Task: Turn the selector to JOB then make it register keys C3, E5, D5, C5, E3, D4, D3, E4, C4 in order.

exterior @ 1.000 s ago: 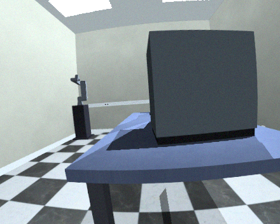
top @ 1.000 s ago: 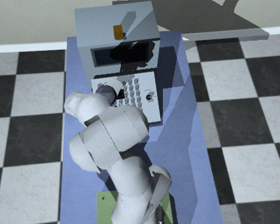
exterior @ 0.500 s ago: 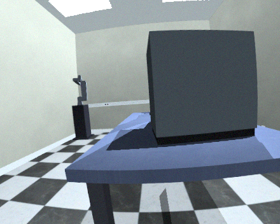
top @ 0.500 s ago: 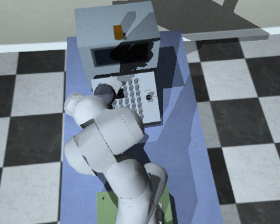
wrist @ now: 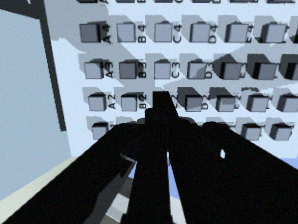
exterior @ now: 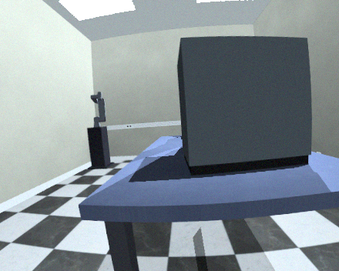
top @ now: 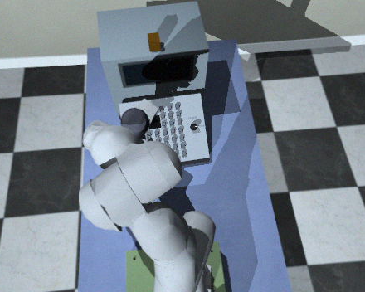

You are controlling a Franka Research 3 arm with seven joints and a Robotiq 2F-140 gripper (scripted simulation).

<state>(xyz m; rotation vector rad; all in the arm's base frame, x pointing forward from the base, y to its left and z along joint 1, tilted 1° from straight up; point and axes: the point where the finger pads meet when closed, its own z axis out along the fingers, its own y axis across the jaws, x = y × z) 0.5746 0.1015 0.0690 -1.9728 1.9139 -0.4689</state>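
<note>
The key panel (top: 201, 149) (wrist: 67, 100) slopes below the dark screen (top: 133, 75). Its selector (top: 194, 126) is a black knob at the right; its setting is too small to read. In the wrist view, key C3 (wrist: 162, 70) stands just beyond my gripper (wrist: 160, 104), whose fingers are shut and empty. The fingertips cover where key C2 stands; contact cannot be told. D3 (wrist: 196, 70) and E3 (wrist: 231, 71) are right of C3; C4 (wrist: 163, 32), D4 (wrist: 200, 32) and E4 (wrist: 236, 33) are one row farther. No key looks lit. Row 5 is only partly in the wrist view.
The machine housing (top: 154, 21) (exterior: 245, 100) stands at the back of the blue table (top: 233, 166) (exterior: 220, 192), with an orange block (top: 153, 41) on top. The arm (top: 133, 174) covers the panel's left part in the top view. Neighbouring keys stand close around the fingertips.
</note>
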